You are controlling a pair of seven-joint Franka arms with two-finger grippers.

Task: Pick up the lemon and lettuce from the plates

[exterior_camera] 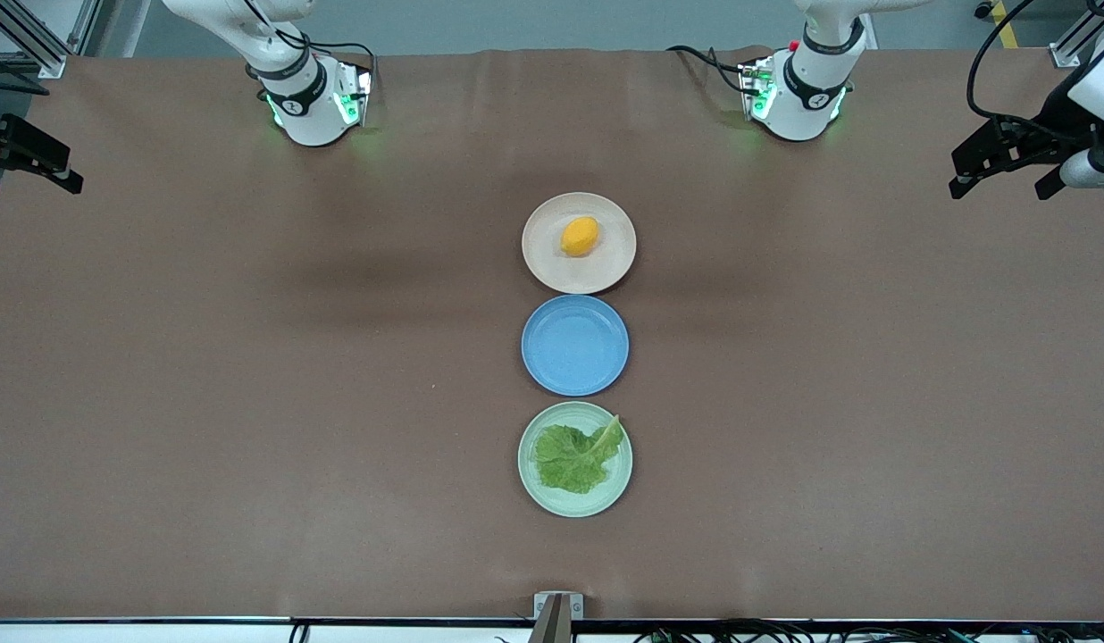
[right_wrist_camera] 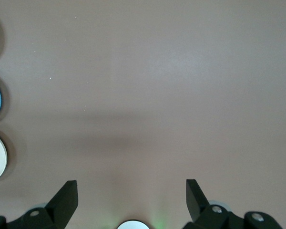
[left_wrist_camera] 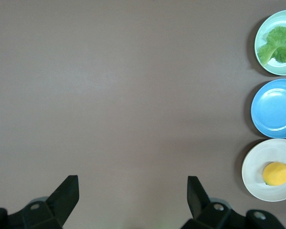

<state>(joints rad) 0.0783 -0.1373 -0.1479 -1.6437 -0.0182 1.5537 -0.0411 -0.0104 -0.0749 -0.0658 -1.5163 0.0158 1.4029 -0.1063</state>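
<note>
The lemon (exterior_camera: 579,236) lies on the beige-pink plate (exterior_camera: 552,268), the plate farthest from the front camera. The lettuce (exterior_camera: 574,457) lies on the mint green plate (exterior_camera: 574,505), the nearest one. My left gripper (exterior_camera: 1003,183) is open and empty, up in the air over the left arm's end of the table. My right gripper (exterior_camera: 34,170) is open and empty over the right arm's end. The left wrist view shows its open gripper (left_wrist_camera: 133,191), the lemon (left_wrist_camera: 276,173) and the lettuce (left_wrist_camera: 276,43). The right wrist view shows its open gripper (right_wrist_camera: 132,193) and only the plates' edges.
An empty blue plate (exterior_camera: 575,346) sits between the two task plates, in one line with them at the table's middle. It also shows in the left wrist view (left_wrist_camera: 275,108). Brown tabletop lies on both sides of the plates.
</note>
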